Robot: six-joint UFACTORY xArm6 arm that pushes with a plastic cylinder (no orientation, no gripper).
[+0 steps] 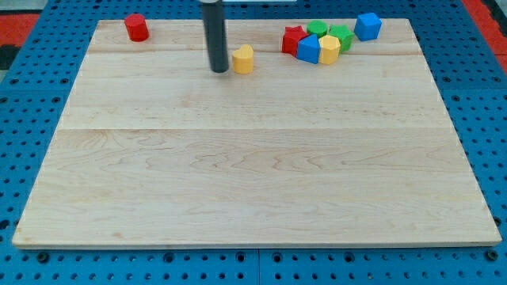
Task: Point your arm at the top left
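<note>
Our hand is a bare rod, grasping nothing, upper end cut off; my tip [219, 71] rests just left of the yellow block [243, 59], cluster partly overlapping.

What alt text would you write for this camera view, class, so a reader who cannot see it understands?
A dark rod's tip rests on a wooden board just left of a yellow block. A red cylinder sits near the top left corner; a cluster of red, green, blue and yellow blocks lies top right.
</note>
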